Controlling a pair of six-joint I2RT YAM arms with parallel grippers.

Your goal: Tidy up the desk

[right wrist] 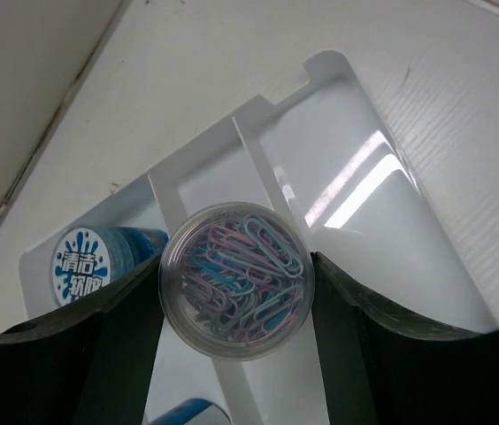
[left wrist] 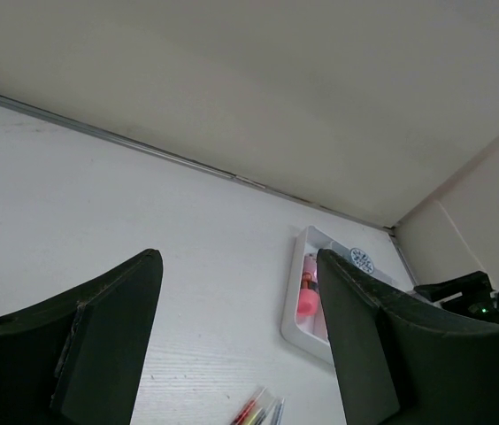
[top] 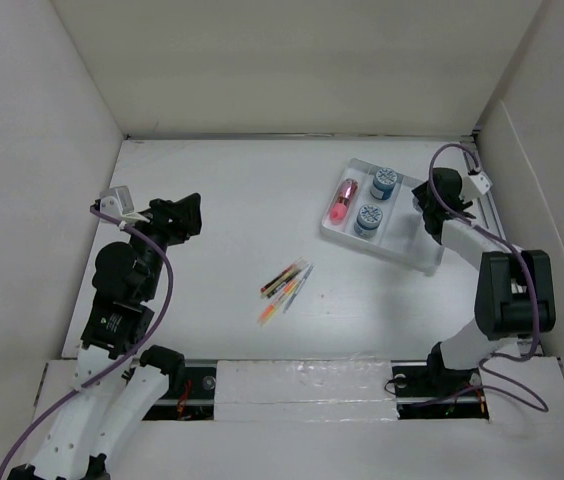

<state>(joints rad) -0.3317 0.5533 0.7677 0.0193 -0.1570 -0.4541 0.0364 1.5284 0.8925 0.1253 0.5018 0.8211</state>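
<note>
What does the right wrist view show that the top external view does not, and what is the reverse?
Only the right wrist view shows a clear tub of paper clips, gripped by the right hand; from above, the arm hides it.

Only the top external view shows the coloured pens lying loose, the pink item in one compartment, and the left hand, open and empty.

Both show the white tray, the blue-topped tubs in it, and part of the desk.
</note>
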